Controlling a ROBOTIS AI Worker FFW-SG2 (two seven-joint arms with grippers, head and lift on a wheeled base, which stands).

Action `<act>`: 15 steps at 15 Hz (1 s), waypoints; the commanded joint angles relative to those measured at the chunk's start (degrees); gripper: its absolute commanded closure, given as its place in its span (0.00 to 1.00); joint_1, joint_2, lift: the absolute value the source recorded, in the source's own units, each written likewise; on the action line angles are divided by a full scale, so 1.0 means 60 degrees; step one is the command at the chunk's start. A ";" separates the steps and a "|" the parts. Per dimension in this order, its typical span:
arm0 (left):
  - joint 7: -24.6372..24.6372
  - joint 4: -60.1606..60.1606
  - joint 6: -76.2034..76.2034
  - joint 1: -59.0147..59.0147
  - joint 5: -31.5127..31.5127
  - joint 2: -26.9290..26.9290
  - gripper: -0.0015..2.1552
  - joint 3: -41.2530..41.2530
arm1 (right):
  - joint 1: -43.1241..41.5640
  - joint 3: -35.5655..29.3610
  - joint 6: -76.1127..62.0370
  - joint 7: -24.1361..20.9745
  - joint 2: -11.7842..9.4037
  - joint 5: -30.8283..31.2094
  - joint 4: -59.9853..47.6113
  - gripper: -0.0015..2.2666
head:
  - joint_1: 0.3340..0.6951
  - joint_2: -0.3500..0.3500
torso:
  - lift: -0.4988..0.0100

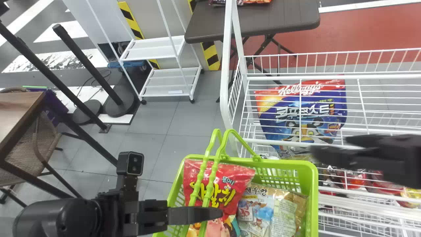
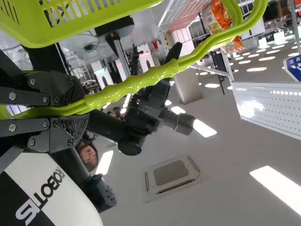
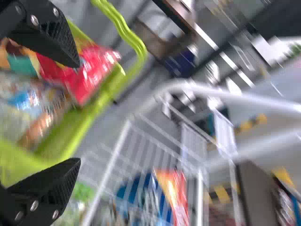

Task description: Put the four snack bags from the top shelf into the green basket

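Observation:
In the head view, my left gripper is at the near left of the green basket; in the left wrist view the same gripper is closed around the basket's handles. A red snack bag lies in the basket's left part, beside a brown-gold bag and a labelled gold bag surface. My right gripper hangs over the white rack, just right of the basket. Seen from the right wrist, this gripper has its fingers apart with nothing between them.
A large blue cereal bag stands in the white wire rack. Red packages lie lower in the rack. Beyond are a dark folding table and a white cart; a wooden table is at the left.

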 commanded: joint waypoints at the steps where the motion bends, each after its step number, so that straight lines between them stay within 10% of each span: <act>1: -0.0095 0.0024 -0.0030 -0.0013 -0.0005 0.0009 1.00 -0.0012 | 0.0100 -0.0611 0.0049 -0.0027 -0.0158 0.1918 0.0440 0.02 | 1.00 0.79 | 0.98; 6: -0.0095 0.0127 -0.0030 -0.0043 -0.0049 -0.0049 1.00 -0.0026 | -0.0647 -0.1168 -0.5244 -0.0013 -0.0188 0.3823 0.3560 0.02 | 1.00 0.37 | 0.98; 15: -0.0095 0.0391 -0.0088 -0.0057 -0.0166 -0.0196 1.00 0.0003 | -0.4001 -0.0831 -0.7442 -0.0057 -0.0803 0.5903 0.8833 0.02 | 1.00 0.16 | 0.98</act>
